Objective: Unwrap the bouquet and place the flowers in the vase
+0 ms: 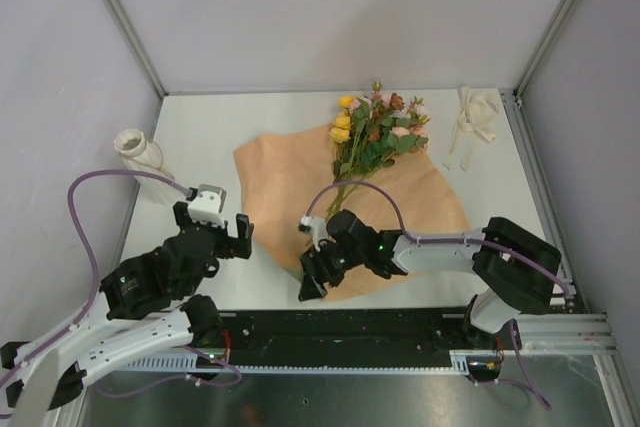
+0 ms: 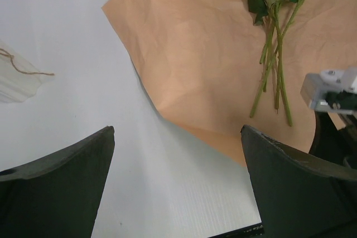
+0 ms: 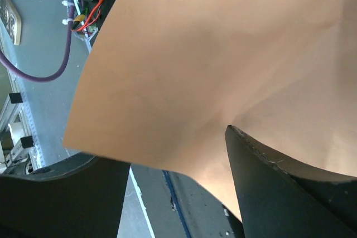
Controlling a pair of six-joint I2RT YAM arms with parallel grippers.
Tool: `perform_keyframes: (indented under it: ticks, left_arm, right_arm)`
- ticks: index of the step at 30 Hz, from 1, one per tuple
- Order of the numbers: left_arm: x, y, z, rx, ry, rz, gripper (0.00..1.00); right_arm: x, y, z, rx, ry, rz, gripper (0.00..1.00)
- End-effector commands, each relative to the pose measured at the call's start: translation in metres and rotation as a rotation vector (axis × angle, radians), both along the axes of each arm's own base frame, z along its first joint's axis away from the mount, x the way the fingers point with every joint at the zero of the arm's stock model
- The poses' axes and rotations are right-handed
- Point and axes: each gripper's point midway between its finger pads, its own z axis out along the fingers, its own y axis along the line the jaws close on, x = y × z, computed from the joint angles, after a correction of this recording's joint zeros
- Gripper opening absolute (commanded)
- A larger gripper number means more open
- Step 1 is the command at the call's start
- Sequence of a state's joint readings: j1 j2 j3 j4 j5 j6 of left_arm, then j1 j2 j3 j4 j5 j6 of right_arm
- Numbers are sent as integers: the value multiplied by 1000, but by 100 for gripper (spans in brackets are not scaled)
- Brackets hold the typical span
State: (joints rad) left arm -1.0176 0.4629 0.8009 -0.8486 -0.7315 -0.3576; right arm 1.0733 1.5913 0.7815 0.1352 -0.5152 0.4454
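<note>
2 black-and-white arms (image 1: pixel 150 282), purple cables (image 1: pixel 128 173).

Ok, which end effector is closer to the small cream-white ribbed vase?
Left. The left end effector hovers just near-right of the vase; the right end effector is farther right, at the peach-orange paper sheet's near edge.

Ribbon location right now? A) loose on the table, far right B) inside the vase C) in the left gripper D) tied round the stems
A: the ribbon lies loose on the table near the far right corner, apart from the flowers on the opened paper.
</note>
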Motion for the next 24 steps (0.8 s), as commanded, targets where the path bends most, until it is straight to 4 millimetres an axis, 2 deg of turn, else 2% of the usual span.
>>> perform_keyframes:
  ticks: [1,7,9,13,16,24]
  left_arm:
    - [4,4,4,16,-17,32,100]
    - [5,4,3,15,-16,34,100]
    - [4,4,4,12,-18,35,100]
    - [5,5,4,13,-19,38,100]
    - [5,4,4,14,-18,38,100]
    - [5,4,4,12,-18,37,100]
  right_arm:
    - [-7,12,17,45,-39,-40,72]
    - [-12,23,18,70,32,-80,66]
    - [-17,30,28,120,72,-71,64]
    - [-25,39,49,194,107,-65,68]
    - [-21,41,56,209,104,-104,67]
    - [2,45,58,230,100,-201,54]
